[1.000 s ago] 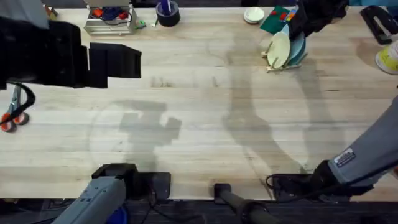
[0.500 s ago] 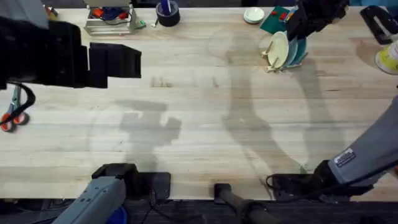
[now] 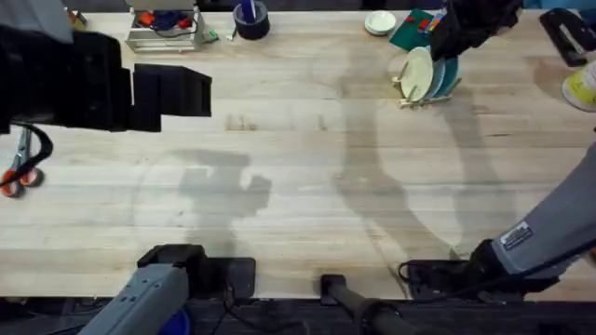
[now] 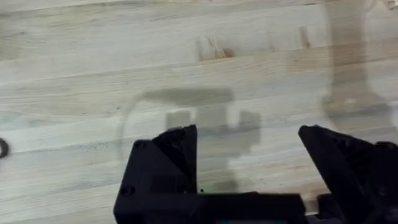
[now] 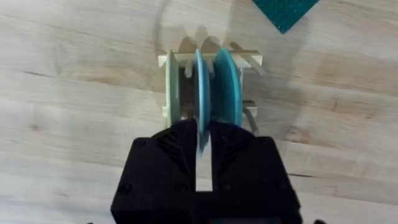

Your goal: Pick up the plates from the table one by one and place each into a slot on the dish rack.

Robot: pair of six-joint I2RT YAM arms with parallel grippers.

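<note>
**Plate seated in the rack**

On the left of the desk (image 3: 298,186), the left gripper (image 4: 249,162) hung over bare wood with its fingers spread wide and nothing between them; in the overhead view that arm stood large and dark at the left edge, the same as a second before.

At the far right, the dish rack (image 3: 424,93) had stayed in the same spot over the last second. Judged from this, the placing was all but done and the release had begun.

The overhead view showed three plates on edge in the rack, the cream-yellow plate (image 3: 417,73) foremost, with a small stack of white dishes still lying on the desk. The right wrist view added what that angle hid: the right fingers (image 5: 177,162) had just loosened around the rim of the sky-blue plate (image 5: 201,81), which stood upright in the middle slot between the cream-yellow one and the teal plate (image 5: 227,84).
</note>
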